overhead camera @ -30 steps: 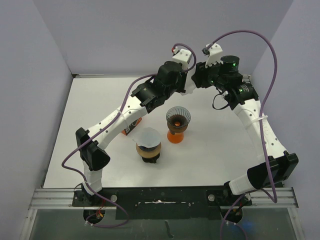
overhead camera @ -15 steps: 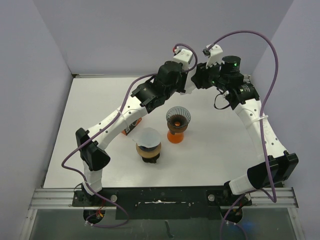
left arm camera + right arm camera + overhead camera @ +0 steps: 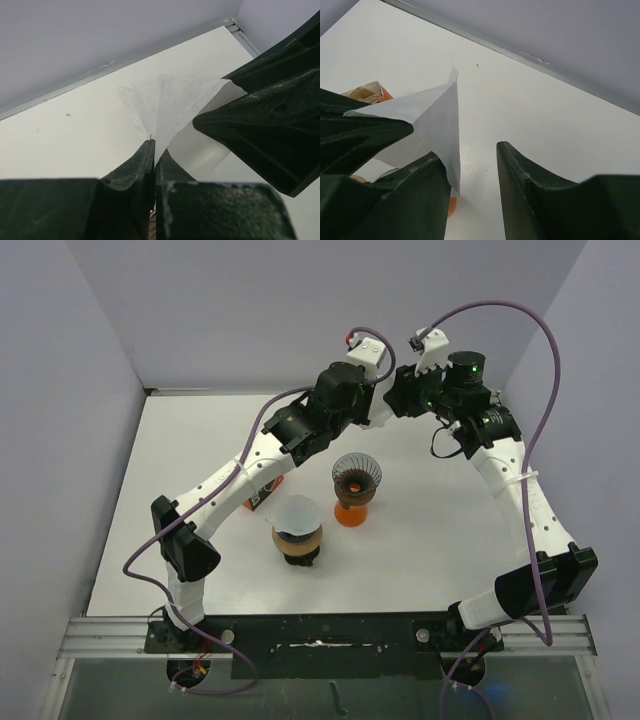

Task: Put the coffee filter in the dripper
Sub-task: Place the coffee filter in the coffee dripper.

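Observation:
A white paper coffee filter (image 3: 170,102) is pinched at its tip by my left gripper (image 3: 154,146), which is shut on it. The filter fans upward above the back of the table. In the right wrist view the same filter (image 3: 434,120) lies against the inner side of the left finger of my right gripper (image 3: 470,150). That gripper's jaws stand apart and open. The dripper (image 3: 356,480), a dark cone on an orange base, stands on the table just in front of both grippers. From above, the left gripper (image 3: 378,418) and right gripper (image 3: 397,402) meet tip to tip and the filter shows between them.
A brown glass carafe with a white paper cone on top (image 3: 298,530) stands front-left of the dripper. An orange packet (image 3: 262,495) lies under the left arm. Purple walls close the table at the back and on both sides.
The right wrist has shifted very slightly to the right. The left arm, the filter and the dripper have not moved.

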You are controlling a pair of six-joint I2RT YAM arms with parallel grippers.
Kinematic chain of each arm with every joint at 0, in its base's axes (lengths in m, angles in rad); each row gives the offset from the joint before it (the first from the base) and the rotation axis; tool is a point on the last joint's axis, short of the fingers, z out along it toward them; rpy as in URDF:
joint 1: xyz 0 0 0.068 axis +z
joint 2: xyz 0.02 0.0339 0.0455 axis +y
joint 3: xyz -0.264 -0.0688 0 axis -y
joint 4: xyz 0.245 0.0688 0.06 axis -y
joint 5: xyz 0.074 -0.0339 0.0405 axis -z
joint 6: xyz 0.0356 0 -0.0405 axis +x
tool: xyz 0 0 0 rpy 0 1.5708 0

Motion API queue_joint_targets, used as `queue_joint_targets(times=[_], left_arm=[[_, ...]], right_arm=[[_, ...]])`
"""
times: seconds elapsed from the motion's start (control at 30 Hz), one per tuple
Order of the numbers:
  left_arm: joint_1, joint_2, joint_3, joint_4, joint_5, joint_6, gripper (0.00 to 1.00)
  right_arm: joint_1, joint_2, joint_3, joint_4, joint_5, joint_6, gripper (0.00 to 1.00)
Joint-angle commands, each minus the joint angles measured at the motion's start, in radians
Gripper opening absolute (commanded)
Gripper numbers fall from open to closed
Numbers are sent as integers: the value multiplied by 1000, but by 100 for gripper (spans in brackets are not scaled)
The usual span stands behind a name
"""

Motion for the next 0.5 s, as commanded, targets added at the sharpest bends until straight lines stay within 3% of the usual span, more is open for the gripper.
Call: queue_joint_targets(times=[0.0, 0.47], left_arm=[[-7, -30, 50, 43, -21, 22, 0], [-11, -33, 38, 59, -63, 73, 0]], right_arm=[[-9, -48, -5, 34, -13, 13, 39], [-14, -43, -12, 45, -92, 29, 23]])
